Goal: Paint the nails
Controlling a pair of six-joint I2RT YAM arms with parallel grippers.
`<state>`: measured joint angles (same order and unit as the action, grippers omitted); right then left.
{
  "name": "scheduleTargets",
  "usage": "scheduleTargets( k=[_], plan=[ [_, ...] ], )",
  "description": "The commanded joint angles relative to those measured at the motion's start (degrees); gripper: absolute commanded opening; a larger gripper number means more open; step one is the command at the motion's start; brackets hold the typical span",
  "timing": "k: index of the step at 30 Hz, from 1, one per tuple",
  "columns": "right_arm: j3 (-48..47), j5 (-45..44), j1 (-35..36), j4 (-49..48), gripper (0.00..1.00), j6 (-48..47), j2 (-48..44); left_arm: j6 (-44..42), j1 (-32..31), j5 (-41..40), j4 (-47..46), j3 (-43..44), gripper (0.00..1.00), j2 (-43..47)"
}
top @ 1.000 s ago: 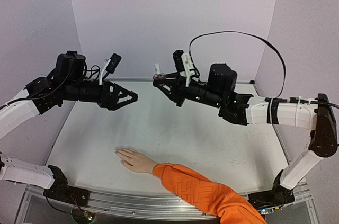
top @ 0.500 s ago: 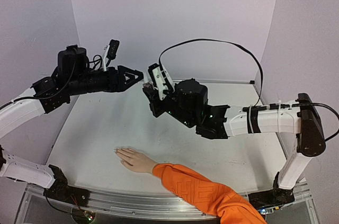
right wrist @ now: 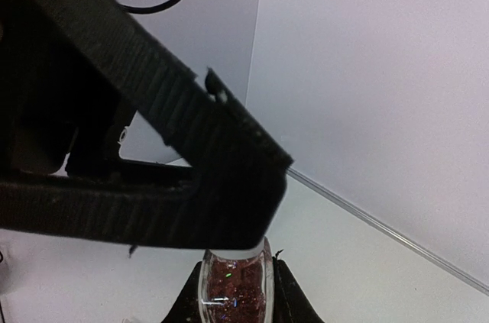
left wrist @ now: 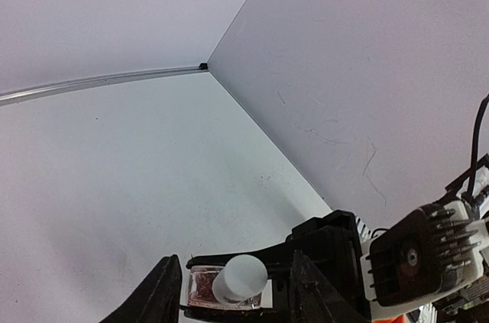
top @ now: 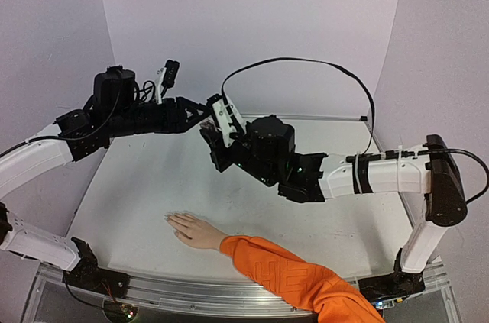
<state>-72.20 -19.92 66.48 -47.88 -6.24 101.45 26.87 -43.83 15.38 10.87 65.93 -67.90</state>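
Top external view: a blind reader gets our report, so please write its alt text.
Above a white table, the left claw is open around the cap of a tiny bottle gripped by the right claw. Nearer the camera, a pale hand in an orange sleeve lies flat on it.

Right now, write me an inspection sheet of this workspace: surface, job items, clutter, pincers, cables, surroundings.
Surface: white table, with faint specks in the left wrist view.
Job's things: a pale hand in an orange sleeve lies flat near the front edge. Its nails are too small to judge. A glittery red polish bottle with a white cap is held in mid-air.
Clutter: nothing seen.
Pincers: the right pincer is shut on the bottle. The left pincer is open, its fingers either side of the cap with gaps showing.
Cables: a black cable arcs loose over the right arm; short leads sit at the left wrist.
Surroundings: plain pale walls; metal rail at the near edge.
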Motion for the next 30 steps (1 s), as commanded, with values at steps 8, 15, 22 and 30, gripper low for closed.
scheduleTargets(
  k=[8, 15, 22, 30],
  plan=[
    [-4.23, 1.05, 0.43, -4.24, 0.00, -0.47, 0.33, -2.73, -0.24, 2.09, -3.25, 3.15, 0.27, -1.52],
    [-5.06, 1.87, 0.41, -4.24, 0.00, -0.53, -0.05, -4.20, -0.55, 3.98, -3.15, 0.60, 0.13, -0.91],
    [-5.34, 14.33, -1.34, -4.12, 0.00, 0.65, -2.12, -7.46, -0.73, 12.14, -3.14, -0.88, 0.07, -1.39],
    [-10.62, 77.43, -19.50, -6.98, 0.00, 21.60, -0.42, -13.70, -0.88, 33.94, -2.58, -1.69, 0.04, -4.49]
  ],
)
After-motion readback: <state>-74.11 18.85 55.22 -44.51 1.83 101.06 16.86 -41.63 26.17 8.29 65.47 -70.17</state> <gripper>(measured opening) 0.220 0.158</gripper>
